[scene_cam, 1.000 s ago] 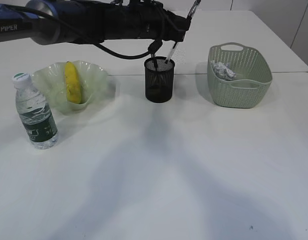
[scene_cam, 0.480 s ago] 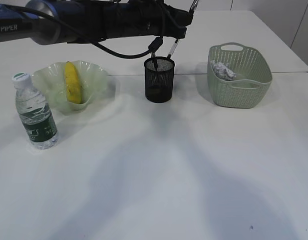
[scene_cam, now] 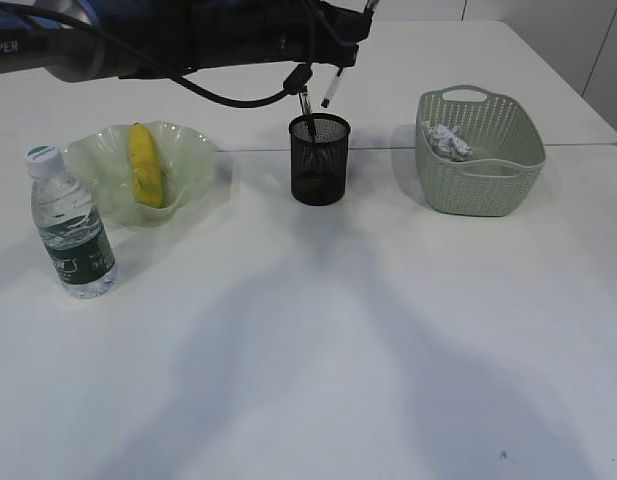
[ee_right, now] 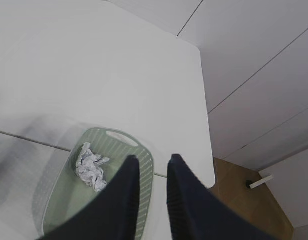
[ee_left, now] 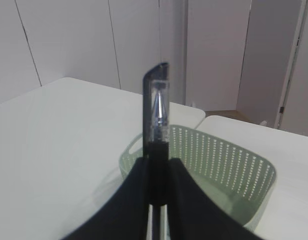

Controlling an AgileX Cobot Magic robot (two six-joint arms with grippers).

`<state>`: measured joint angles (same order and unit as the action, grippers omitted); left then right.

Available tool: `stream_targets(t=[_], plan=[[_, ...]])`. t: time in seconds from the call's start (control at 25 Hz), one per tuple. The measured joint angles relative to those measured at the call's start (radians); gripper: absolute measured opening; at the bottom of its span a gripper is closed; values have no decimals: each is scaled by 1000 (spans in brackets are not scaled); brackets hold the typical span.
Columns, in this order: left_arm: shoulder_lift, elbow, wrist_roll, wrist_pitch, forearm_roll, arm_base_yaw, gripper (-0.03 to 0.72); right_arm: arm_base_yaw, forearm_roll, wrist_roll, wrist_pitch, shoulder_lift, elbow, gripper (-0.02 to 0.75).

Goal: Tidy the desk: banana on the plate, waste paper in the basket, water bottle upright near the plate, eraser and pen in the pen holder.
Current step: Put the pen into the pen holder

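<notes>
My left gripper (ee_left: 156, 165) is shut on the pen (ee_left: 156, 110), whose clear end sticks out past the fingertips. In the exterior view the left arm reaches across from the left, and the pen (scene_cam: 330, 90) hangs tilted just above the black mesh pen holder (scene_cam: 319, 165). The banana (scene_cam: 143, 165) lies on the pale green plate (scene_cam: 193, 150). Beside the plate the water bottle (scene_cam: 73, 235) stands upright. Waste paper (scene_cam: 448, 140) lies in the green basket (scene_cam: 483, 170). My right gripper (ee_right: 150, 167) is open and empty, high above the basket (ee_right: 144, 165) and its paper (ee_right: 91, 165). The eraser is out of view.
A seam between two tables runs behind the holder and basket. The right edge of the far table (ee_right: 206, 150) drops to a wooden floor. A thin dark stick (scene_cam: 306, 112) rises at the holder's left rim.
The left arm has risen and shifted slightly left, lifting the pen from the holder's rim to just above it. The right gripper's state is unchanged.
</notes>
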<state>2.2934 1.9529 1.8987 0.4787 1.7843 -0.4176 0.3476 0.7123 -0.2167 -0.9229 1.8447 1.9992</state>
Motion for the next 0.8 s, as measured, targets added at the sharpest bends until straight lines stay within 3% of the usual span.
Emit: stream_targets(t=[0.8], plan=[[25,-2,24,-104,5,100,45,0,2,0,13,0,0,147]])
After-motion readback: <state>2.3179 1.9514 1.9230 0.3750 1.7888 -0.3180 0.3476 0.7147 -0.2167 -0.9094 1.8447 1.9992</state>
